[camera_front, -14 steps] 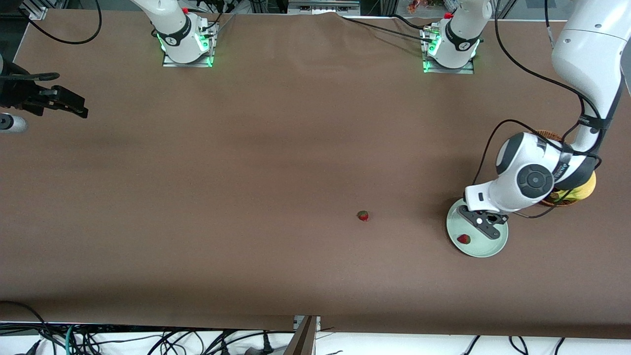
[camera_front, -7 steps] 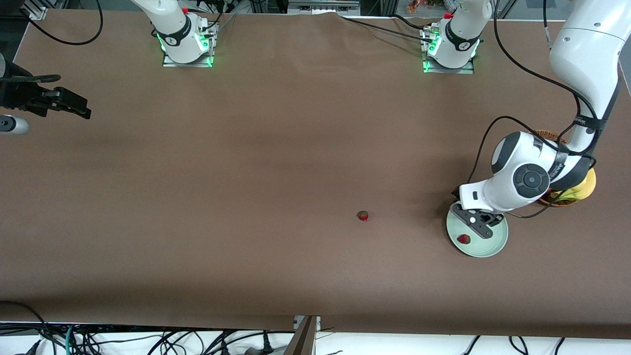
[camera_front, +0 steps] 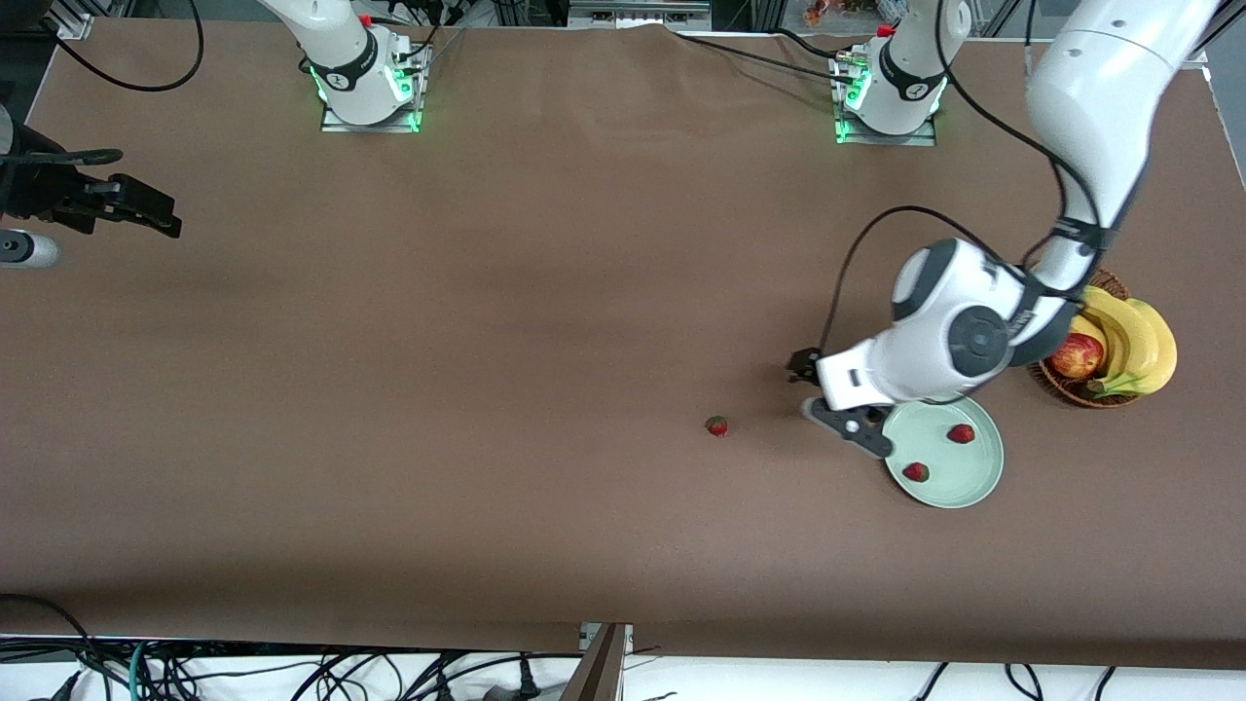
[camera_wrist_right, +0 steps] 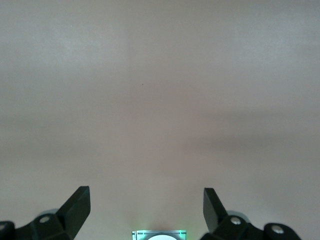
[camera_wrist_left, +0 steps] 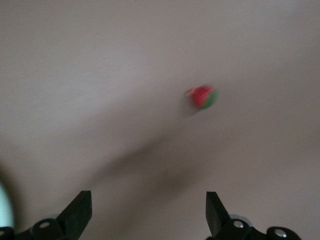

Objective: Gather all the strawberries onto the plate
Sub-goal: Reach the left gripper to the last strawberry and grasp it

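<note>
One berry (camera_front: pixel 717 425) lay loose on the table toward the right arm's end from the open, empty left gripper (camera_front: pixel 845 409), while the right gripper (camera_front: pixel 146 209) waited open.

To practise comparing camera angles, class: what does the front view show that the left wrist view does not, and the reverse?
Only the front view shows the whole plate with two strawberries in it, the basket of fruit, and the waiting right gripper at the right arm's end of the table. The left wrist view more plainly shows the left gripper open and empty, its fingers wide apart. Both show the third strawberry lying alone on the table.
</note>
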`<state>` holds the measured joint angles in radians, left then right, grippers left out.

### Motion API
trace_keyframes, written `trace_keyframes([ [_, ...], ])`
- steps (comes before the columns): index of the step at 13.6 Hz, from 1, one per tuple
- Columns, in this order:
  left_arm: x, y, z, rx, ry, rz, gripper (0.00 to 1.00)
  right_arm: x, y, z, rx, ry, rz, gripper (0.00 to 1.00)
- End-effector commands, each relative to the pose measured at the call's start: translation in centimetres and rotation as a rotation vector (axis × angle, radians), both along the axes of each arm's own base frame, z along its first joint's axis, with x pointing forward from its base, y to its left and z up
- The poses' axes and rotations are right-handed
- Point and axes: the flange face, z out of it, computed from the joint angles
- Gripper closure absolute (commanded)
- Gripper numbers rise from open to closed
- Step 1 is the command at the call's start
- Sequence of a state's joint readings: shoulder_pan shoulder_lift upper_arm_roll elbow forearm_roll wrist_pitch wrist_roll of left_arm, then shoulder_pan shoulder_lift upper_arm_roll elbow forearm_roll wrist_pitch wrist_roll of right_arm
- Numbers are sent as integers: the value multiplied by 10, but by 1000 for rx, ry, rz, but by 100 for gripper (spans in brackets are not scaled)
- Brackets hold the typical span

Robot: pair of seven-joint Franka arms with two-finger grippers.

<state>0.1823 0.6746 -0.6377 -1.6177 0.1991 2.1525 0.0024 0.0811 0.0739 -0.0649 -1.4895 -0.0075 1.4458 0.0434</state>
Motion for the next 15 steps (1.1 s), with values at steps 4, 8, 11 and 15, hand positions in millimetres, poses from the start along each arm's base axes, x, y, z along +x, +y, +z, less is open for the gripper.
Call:
trace_keyframes([
  [4,22,-90,-45,-32,-107,-25,0,3,4,6,12,-7,-6,0],
  [8,14,-108,-96,48,-210,-163,3,3,5,5,12,-4,-5,0],
  [11,11,-108,-104,62,-215,-181,48,3,5,5,12,-2,-6,0],
  [15,16,-101,-94,66,-221,-167,100,3,6,6,12,-5,-6,0],
])
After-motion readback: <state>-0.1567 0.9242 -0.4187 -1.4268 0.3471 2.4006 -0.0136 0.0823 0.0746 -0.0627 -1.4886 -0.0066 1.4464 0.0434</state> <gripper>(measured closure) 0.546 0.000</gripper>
